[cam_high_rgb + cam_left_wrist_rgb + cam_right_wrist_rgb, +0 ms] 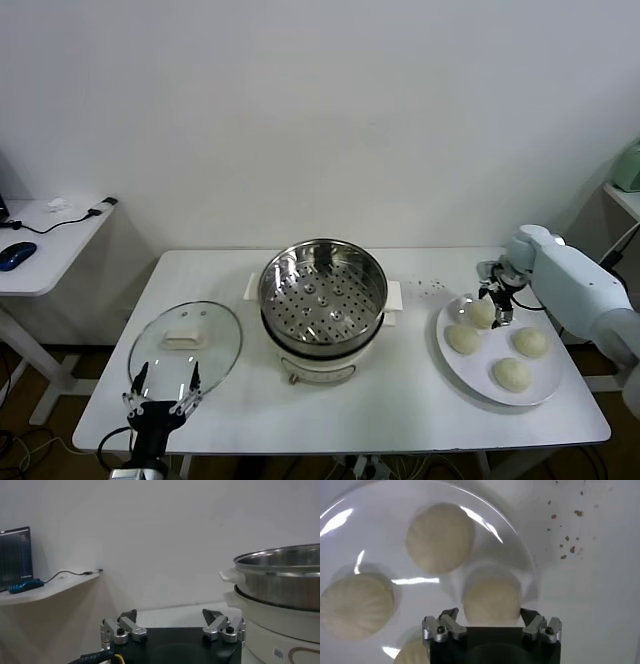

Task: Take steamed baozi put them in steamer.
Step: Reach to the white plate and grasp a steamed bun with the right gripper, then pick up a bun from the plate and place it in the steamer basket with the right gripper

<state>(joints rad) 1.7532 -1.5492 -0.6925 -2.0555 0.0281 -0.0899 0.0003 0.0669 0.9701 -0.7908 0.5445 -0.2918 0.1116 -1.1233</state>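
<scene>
Right gripper sitting fingers apart around 1 bun on plate, 3 o'clock of steamer; left gripper idling apart.

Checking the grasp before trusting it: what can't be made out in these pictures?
- Right gripper around the far bun: wrist view doesn't show whether the fingers touch it.
- Nearest bun: cut off by the picture's edge and the gripper body.
- Steamer: left wrist view cuts it off; inside hidden by its wall.
</scene>
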